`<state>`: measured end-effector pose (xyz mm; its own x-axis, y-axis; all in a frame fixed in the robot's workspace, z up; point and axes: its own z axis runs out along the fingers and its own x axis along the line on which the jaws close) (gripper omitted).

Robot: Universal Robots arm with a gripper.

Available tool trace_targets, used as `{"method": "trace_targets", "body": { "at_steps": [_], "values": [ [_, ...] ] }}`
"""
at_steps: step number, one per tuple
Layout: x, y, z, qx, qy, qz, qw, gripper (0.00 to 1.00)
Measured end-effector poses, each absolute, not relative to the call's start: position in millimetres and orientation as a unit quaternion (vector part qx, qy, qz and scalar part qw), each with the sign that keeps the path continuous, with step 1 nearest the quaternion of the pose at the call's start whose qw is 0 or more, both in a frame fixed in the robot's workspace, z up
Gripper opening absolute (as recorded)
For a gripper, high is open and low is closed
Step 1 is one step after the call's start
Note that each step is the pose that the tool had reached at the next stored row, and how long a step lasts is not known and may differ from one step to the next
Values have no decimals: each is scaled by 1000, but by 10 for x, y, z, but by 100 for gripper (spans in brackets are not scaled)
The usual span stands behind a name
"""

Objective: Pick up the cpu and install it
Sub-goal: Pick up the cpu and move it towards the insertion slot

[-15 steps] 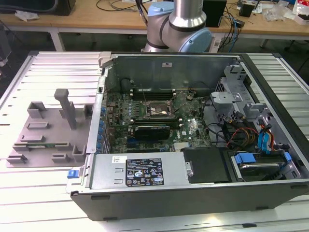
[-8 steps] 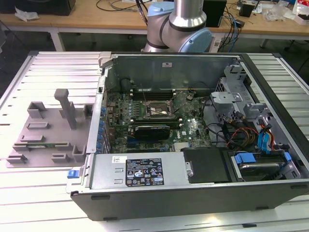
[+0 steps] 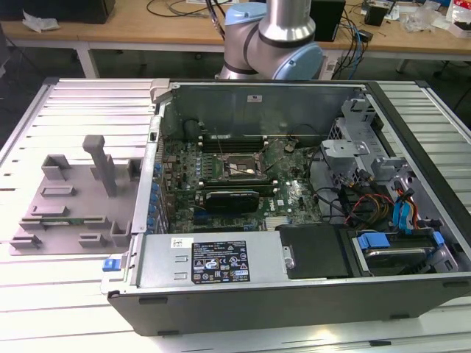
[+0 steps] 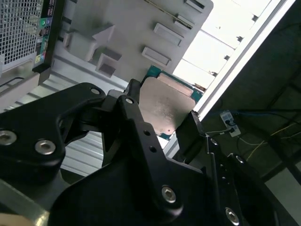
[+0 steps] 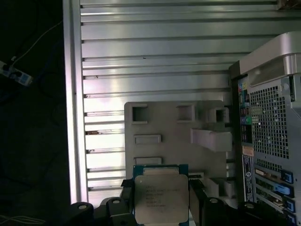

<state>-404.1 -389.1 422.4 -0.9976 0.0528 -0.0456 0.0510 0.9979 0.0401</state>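
The cpu (image 5: 161, 197), a flat square chip with a shiny metal top and a green rim, sits between the two black fingers of my gripper (image 5: 161, 206), which is shut on it. In the second wrist view the cpu (image 4: 167, 106) hangs well above the grey fixture plate (image 4: 141, 28), one fingertip (image 4: 133, 94) on each side of it. The black socket (image 3: 241, 168) lies open on the motherboard inside the computer case (image 3: 294, 294).
The grey fixture plate (image 3: 70, 198) with raised blocks lies on the slatted metal table (image 3: 73, 103), at the exterior view's left of the case. The arm's base (image 3: 276, 40) stands behind the case. Cables and drive bays (image 3: 390, 213) fill the case's right side.
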Motion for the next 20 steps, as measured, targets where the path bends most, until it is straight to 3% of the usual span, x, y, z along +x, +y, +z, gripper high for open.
{"method": "trace_targets", "body": {
  "at_steps": [20],
  "values": [
    [-3387,-3897,4223,26,999,19,23,55]
  ]
}}
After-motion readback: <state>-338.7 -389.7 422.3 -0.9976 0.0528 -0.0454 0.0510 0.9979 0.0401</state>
